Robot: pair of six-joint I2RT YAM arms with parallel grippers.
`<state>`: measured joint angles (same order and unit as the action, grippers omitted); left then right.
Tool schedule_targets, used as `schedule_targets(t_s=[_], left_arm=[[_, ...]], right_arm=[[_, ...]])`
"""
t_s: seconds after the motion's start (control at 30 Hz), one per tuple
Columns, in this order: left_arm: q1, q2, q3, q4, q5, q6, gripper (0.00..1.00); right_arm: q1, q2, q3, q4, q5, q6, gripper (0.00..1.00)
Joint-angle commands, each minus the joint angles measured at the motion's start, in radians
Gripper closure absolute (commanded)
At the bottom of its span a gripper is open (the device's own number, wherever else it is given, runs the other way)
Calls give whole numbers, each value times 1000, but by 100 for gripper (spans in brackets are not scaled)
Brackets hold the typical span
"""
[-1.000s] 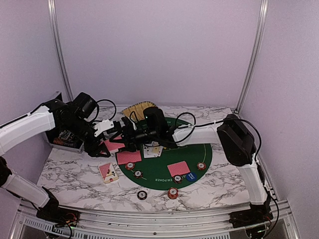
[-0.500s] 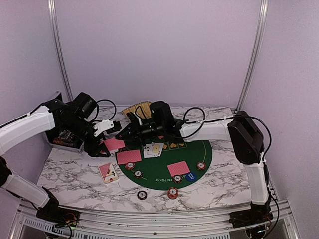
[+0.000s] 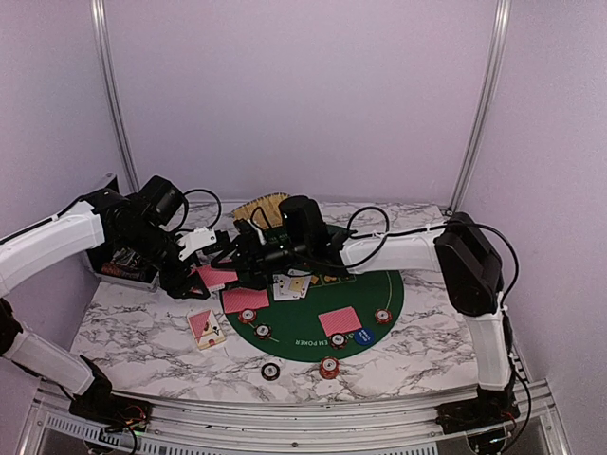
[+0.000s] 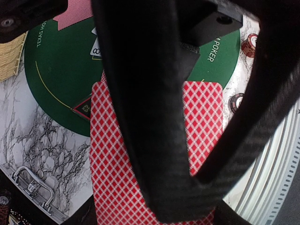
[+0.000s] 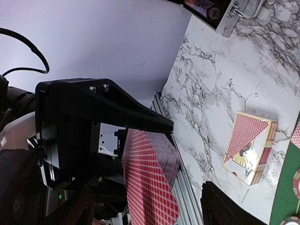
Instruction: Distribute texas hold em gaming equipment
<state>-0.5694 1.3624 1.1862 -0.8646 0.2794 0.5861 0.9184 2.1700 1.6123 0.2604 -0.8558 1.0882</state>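
Green felt mat already carries face-down red cards and face-up ones; left gripper pinches the red-backed deck over the mat's left rim; right gripper, drawn back toward the basket half a second ago, has swung in again, fingers spread beside the deck, touching or not I can't tell; I judge another card gets pulled next; poker chips sit along the near rim.

Round green felt mat: white rim lettering "EM POKER" in top view; "TEXAS HO" and "POKER" in left wrist view. Face-up white playing card: "8".
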Motion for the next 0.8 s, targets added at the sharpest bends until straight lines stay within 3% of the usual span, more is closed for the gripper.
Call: schedule_targets(t_s=[0.0,0.17,0.37,0.77], left_arm=[[2,-22,10,12,11,0,100],[2,-23,14,12,12,-1,100],[2,-23,15,12,14,-2,100],[2,-32,4,12,8,0,100]], right_arm=[[28,54,76,2,-10,6,23],[35,86,113,1,-7,13,24],[29,109,109,12,-5,32,37],[-16,9,2,-43,15,-34,48]])
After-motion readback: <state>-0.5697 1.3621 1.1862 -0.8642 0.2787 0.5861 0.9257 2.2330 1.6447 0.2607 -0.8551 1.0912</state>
